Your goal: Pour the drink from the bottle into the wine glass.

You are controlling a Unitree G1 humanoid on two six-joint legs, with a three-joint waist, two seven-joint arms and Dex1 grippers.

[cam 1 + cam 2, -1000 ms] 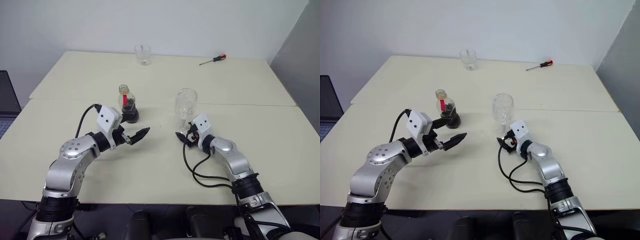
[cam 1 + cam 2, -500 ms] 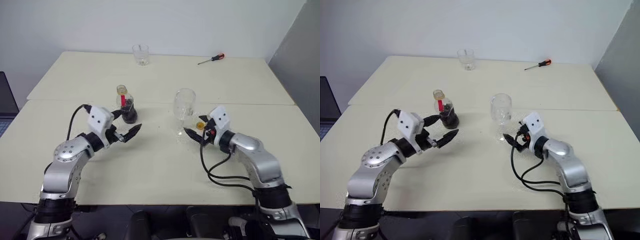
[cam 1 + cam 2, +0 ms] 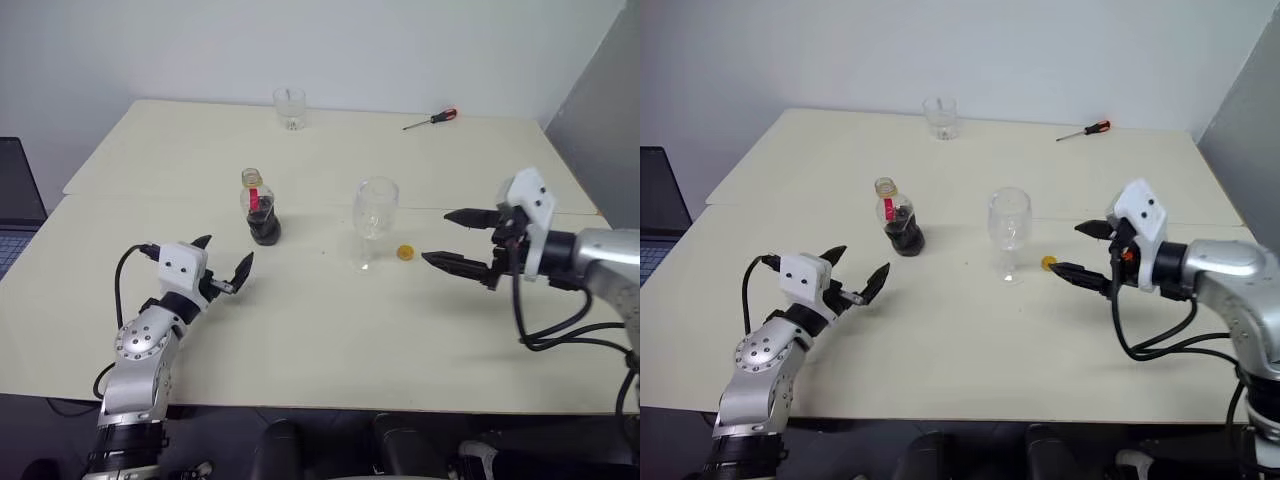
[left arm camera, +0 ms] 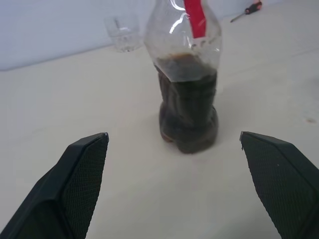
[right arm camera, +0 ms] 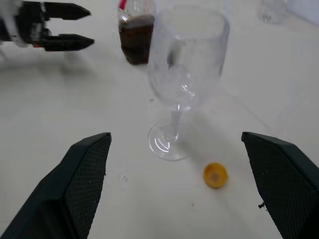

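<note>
While both arms were held above the near half of the cream table (image 3: 300, 330), the left gripper (image 3: 222, 268) hung with its two black fingers spread wide and nothing between them, aimed at the bottle (image 3: 260, 208) but well short of it; the right gripper (image 3: 458, 240), likewise spread wide and empty, hung to the right of the wine glass (image 3: 373, 220), clear of it. Next out, the yellow cap (image 3: 404, 252) lay loose on the table just right of the glass foot, so the bottle stood uncapped. The bottle stood upright near the table's middle, left of the glass and apart from it, with the dark drink (image 4: 188, 107) filling roughly its lower half and the red label strip (image 4: 195, 17) above. Judged as thin clear plastic, it would be light and would give under a hard squeeze; the squat lower body, backed by liquid, looked the firmest place to hold. The wine glass stood upright and empty; its thin stem and small foot made it look fragile and easy to tip. Farthest off, near the back edge, stood a short tumbler (image 3: 289, 108) and lay a red-handled screwdriver (image 3: 429, 120).
</note>
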